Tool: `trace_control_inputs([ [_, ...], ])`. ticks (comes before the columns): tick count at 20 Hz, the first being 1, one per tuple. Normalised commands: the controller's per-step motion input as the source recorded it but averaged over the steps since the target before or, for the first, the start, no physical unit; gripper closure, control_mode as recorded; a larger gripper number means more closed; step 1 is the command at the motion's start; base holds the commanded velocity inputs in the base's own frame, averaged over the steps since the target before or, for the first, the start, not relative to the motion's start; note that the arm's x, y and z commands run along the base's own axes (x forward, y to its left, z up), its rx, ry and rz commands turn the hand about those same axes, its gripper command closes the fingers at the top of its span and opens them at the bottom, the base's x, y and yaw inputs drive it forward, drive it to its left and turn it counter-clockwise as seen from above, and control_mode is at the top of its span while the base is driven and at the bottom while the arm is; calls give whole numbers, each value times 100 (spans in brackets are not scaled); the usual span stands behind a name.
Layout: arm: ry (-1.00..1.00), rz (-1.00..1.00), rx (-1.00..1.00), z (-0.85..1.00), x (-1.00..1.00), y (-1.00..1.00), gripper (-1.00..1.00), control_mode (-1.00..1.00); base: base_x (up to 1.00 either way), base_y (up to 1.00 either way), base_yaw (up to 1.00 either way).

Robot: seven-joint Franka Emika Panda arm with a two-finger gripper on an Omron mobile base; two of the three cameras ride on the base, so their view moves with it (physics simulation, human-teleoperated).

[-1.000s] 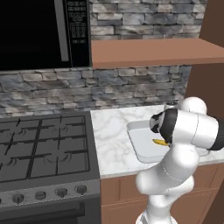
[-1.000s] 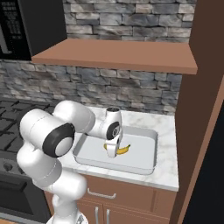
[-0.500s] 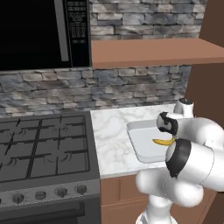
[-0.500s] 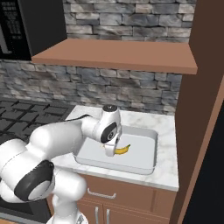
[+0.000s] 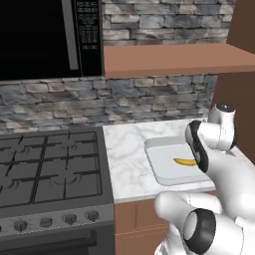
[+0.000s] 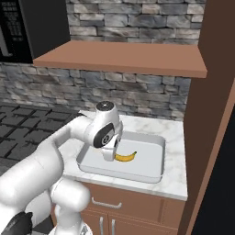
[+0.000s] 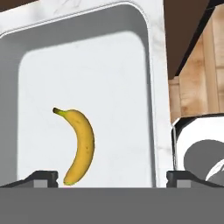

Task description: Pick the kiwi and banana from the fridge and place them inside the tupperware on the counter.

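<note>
Marble counter [image 5: 127,149] beside the stove [image 5: 50,174] carries the tupperware [image 6: 153,167]. Banana [image 7: 80,146] lies flat on its floor. Gripper [image 7: 111,178] hovers above it, jaws spread wide, holding nothing.

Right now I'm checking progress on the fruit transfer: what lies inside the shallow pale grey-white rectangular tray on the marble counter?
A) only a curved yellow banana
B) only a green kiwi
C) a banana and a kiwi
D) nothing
A: the curved yellow banana lies alone on the floor of the shallow pale grey-white tray, free of the open claw.
</note>
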Motion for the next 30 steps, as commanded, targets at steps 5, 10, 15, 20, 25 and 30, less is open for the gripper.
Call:
trace_control_inputs([
  [5, 37, 37, -7, 63, -49, 19, -100, -100, 0, 0, 0],
  [10, 37, 64, -18, 40, -53, 39, -100, -100, 0, 0, 0],
  [15, 12, 54, -24, 23, -47, 40, -100, -100, 0, 0, 0],
  [20, -14, 24, -12, 14, -66, 34, -100, -100, 0, 0, 0],
  [25, -74, 2, 1, 0, -79, 28, -100, -100, 0, 0, 0],
  [30, -41, 4, 11, 16, -39, 22, -100, -100, 0, 0, 0],
])
